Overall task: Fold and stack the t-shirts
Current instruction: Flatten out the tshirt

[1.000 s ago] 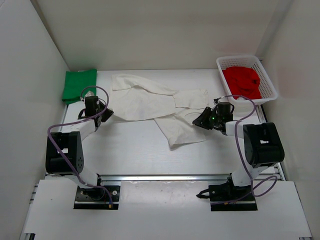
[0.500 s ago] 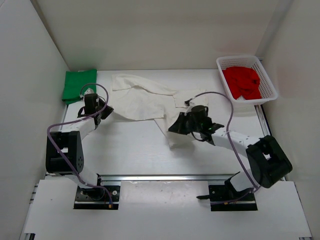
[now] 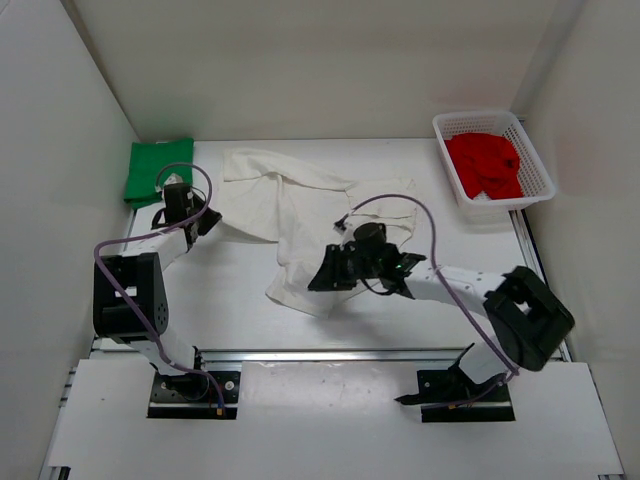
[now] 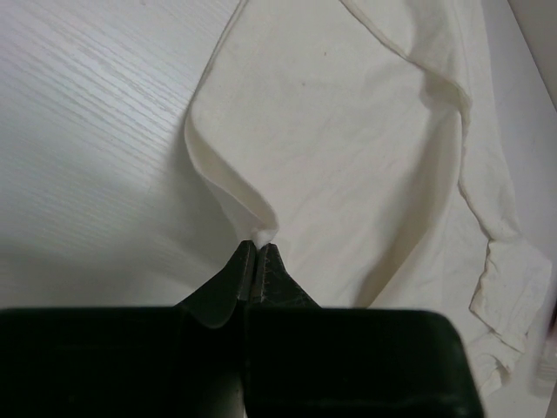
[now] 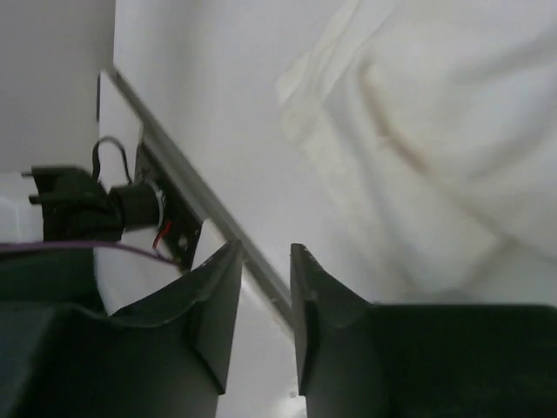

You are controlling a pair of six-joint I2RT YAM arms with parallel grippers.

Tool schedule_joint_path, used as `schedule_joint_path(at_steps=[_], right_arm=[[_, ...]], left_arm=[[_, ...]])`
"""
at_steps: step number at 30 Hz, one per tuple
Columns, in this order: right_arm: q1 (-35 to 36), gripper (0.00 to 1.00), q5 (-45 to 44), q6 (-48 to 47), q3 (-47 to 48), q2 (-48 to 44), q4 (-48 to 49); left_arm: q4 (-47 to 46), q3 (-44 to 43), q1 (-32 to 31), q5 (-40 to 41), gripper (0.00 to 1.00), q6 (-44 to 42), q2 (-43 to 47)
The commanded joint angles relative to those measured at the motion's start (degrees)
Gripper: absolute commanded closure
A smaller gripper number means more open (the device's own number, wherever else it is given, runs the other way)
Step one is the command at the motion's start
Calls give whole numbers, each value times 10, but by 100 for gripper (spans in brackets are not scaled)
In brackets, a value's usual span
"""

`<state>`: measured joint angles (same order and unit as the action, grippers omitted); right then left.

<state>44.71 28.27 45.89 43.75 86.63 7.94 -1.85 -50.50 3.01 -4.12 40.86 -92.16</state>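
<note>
Lying crumpled in white mesh basket, red t-shirt, back right

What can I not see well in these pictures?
- Top view: the right gripper and its arm cover part of the white shirt.
- Top view: the basket walls hide the lower layers of the red shirt.
- Right wrist view: the white shirt is blurred; its folds are unclear.
- Left wrist view: the left gripper hides the pinched edge, and the frame's top edge cuts the shirt off.
</note>
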Motion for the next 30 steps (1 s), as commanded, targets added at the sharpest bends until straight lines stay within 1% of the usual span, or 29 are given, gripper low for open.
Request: schedule_joint_path(at_steps=[1, 2, 3, 4, 5, 6, 7, 8, 11, 13, 16, 17, 18, 19, 20, 21, 23, 24, 25, 27, 28, 29, 30], right_arm=[[-81, 75, -72, -65, -23, -87, -41], [-109, 84, -103, -90, -34, -99, -63], [-128, 90, -118, -96, -38, -103, -70], [-161, 95, -138, -102, -56, -109, -76], [-193, 94, -167, -106, -74, -115, -77], [-207, 90, -175, -112, -85, -116, -78], [-238, 77, -172, -117, -102, -115, -76], [-278, 58, -165, -135, -111, -104, -92], [-284, 49, -166, -143, -121, -88, -106], [-286, 47, -147, -142, -125, -77, -100], [-276, 47, -162, -137, -132, -61, -92], [-285, 52, -151, -129, -134, -46, -70], [-295, 69, -128, -125, -123, -29, -57], [-306, 84, -121, -121, -118, -3, -37], [-312, 91, -103, -115, -98, 12, -35], [-320, 100, -93, -114, -68, 40, -33], [-335, 100, -92, -116, -19, 77, -37], [-353, 100, -100, -116, 20, 92, -46], [-366, 100, -105, -124, 38, 107, -58], [-385, 100, -135, -139, 129, 133, -78], [-399, 100, -135, -151, 186, 150, -113], [-404, 100, -133, -156, 210, 159, -125], [-414, 91, -128, -169, 254, 177, -136]], left_arm=[[2, -16, 6, -10, 100, -10, 0], [1, -15, 8, -10, 100, -9, 1], [4, -14, 7, -9, 100, -11, 3], [2, -15, 8, -10, 100, -13, 2], [0, -10, 8, -7, 100, -12, 6], [-1, -11, 8, -7, 100, -14, 8], [-3, -7, 8, -8, 100, -17, 14], [-5, -7, 4, -5, 100, -13, 22], [-3, -10, 3, -6, 100, -11, 19], [-8, -8, 0, -13, 100, -9, 20], [-7, -10, -1, -15, 100, -10, 24], [-8, -7, -2, -12, 100, -8, 25], [-10, -5, 0, -11, 100, -9, 27], [-12, 1, -5, -13, 100, -9, 33], [-11, 1, -5, -13, 100, -8, 30], [-8, 7, -1, -11, 100, -9, 33], [-4, 12, -6, -5, 100, -12, 42], [-2, 16, -6, -3, 100, -14, 47], [2, 25, -5, -3, 100, -14, 58], [4, 41, -5, 2, 100, -7, 71], [8, 55, -6, 0, 100, -5, 81], [9, 62, -7, 2, 100, 0, 91], [4, 78, -5, 0, 100, 4, 102]])
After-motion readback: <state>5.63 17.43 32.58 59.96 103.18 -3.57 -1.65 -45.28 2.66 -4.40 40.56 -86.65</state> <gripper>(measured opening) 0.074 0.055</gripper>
